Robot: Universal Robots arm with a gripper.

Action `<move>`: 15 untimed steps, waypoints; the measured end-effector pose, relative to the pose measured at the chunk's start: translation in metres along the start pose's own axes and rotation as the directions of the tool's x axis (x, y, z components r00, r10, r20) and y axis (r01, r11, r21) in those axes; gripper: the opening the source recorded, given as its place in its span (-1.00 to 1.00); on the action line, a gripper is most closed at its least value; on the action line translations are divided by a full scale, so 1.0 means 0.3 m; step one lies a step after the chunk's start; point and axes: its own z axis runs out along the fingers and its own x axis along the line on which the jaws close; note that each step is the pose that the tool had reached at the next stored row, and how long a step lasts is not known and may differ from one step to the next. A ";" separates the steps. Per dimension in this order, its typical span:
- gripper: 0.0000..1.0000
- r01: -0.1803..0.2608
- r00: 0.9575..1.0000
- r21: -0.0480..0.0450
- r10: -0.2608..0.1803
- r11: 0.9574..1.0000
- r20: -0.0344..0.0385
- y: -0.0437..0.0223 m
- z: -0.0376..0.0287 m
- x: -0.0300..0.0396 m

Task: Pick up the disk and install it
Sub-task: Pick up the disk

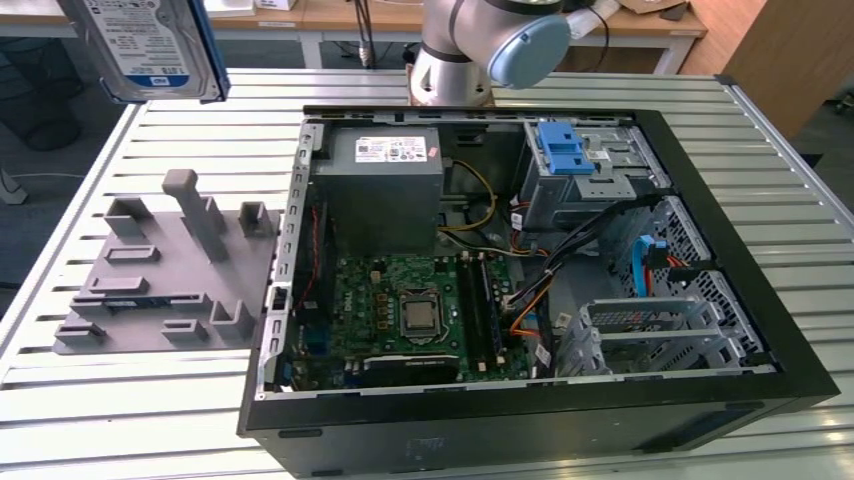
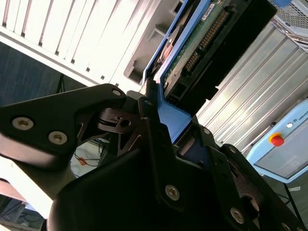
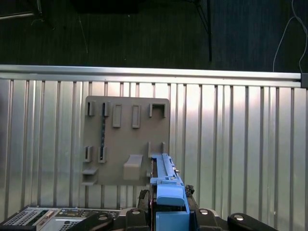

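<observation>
The gripper [image 2: 175, 126] is clamped on the blue carrier of the disk [image 1: 150, 45]. The disk is held in the air over the grey holder tray [image 1: 160, 290], well apart from the open computer case [image 1: 467, 425]. Pick-up is complete; installation is not yet done.

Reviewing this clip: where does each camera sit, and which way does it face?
Exterior view: high above the table, looking down into the open computer case; the arm is at its far side, and the disk is held high at the exterior view's left.
First wrist view: on the wrist, looking down past the gripper at the grey fixture tray.
Second wrist view: on the wrist, close along the fingers shut on the disk's blue carrier.
Shared: all three show the disk.
</observation>
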 end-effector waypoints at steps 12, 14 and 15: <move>-0.27 0.000 1.000 0.000 0.000 1.000 0.000 -0.025 0.000 0.000; -0.27 0.000 1.000 0.000 0.000 1.000 0.000 -0.030 0.000 0.000; -0.27 0.000 1.000 0.000 0.000 1.000 0.000 -0.033 0.000 0.000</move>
